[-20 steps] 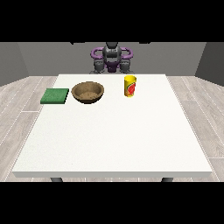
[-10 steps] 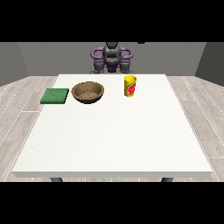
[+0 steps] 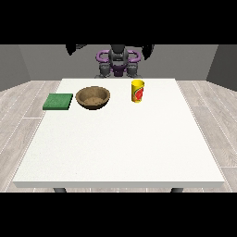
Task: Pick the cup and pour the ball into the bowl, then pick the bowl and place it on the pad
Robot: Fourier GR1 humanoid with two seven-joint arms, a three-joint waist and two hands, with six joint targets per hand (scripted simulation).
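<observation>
Yellow cup (image 3: 137, 91) upright w/ red mark, right of brown bowl (image 3: 93, 97); green pad (image 3: 58, 101) far left.

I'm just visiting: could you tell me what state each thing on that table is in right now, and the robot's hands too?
cup: upright on the table, untouched; ball not visible.
bowl: upright, right way up, nothing seen inside.
pad: flat on the table, nothing on it, beside the bowl.
hand at the view's left: raised, fingers unclear.
hand at the view's right: raised, fingers unclear.
</observation>
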